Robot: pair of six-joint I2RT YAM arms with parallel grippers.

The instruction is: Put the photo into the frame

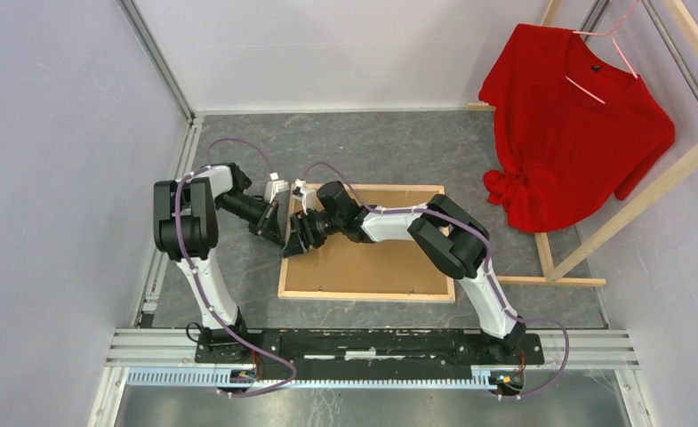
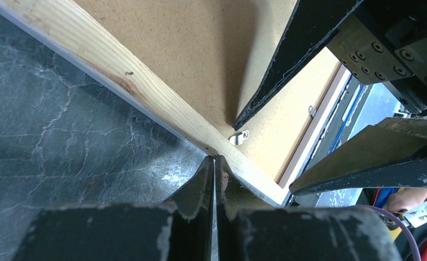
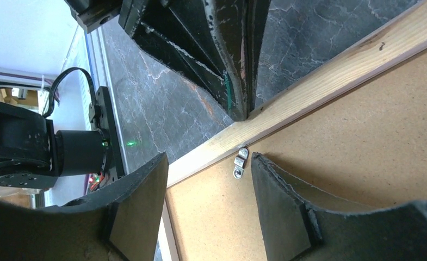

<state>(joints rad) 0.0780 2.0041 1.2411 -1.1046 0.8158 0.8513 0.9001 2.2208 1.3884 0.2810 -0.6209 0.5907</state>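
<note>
The frame lies reverse up on the grey table, and a brown hardboard sheet fills it. The photo is not in view. My left gripper is shut, and its tips rest on the frame's left wooden rail, as the left wrist view shows. My right gripper is open just above the hardboard beside that rail. In its wrist view its jaws straddle a small metal clip and hold nothing. The clip also shows in the left wrist view.
A bare-wood clothes rack with a red shirt on a hanger stands at the back right. White walls close off the left and the back. A metal rail carries the arm bases at the near edge.
</note>
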